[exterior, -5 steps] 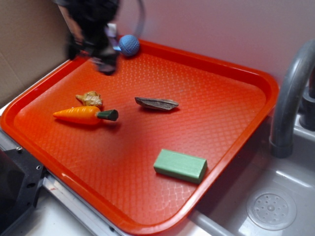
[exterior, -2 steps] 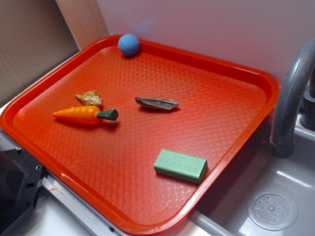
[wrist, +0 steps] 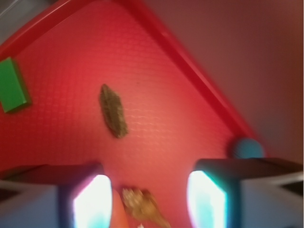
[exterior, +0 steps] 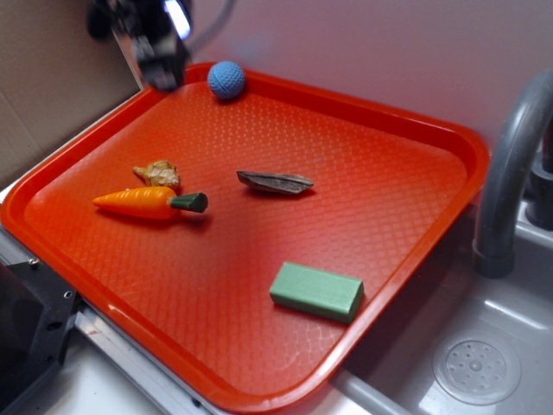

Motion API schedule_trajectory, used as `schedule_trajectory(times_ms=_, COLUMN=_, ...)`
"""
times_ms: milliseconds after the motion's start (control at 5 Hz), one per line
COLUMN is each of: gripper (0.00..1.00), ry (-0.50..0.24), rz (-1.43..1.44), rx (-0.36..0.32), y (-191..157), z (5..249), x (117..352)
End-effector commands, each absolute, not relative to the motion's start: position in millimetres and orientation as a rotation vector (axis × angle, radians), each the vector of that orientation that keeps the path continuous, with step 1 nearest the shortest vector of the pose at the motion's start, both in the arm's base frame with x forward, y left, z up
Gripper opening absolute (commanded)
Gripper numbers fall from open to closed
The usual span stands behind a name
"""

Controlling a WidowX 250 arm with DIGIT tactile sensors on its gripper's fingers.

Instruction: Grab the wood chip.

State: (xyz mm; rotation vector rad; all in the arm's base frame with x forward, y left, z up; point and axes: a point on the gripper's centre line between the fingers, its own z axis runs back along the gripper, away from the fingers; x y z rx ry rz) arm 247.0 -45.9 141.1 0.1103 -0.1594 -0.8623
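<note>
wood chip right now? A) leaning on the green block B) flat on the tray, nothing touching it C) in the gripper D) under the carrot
B: the wood chip lies alone mid-tray, while the open gripper hangs near the far left corner, well apart.

Bare tray [exterior: 371,173] surrounds the wood chip [exterior: 275,181]; carrot [exterior: 149,201] and green block [exterior: 316,291] lie apart.

You had one wood chip [exterior: 276,182]; one toy carrot [exterior: 149,202]; one green block [exterior: 316,291]; one blue ball [exterior: 226,79]; one tan lump [exterior: 158,174]; one red tray [exterior: 393,130].
</note>
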Motion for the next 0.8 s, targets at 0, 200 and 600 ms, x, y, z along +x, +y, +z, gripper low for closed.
schedule_trajectory(times_ms=0, gripper=1.00, ry=-0.231, rz=-0.988, rx=0.123, y=-70, z=98, x=235)
schedule_trajectory(times_ms=200, gripper=1.00, ry=-0.344, rz=-1.047, rx=0.126, y=-68, z=75, x=231)
schedule_trajectory(times_ms=600, gripper=1.00, ry=-0.352, rz=-1.014, rx=-0.038, y=-70, z=54, x=242)
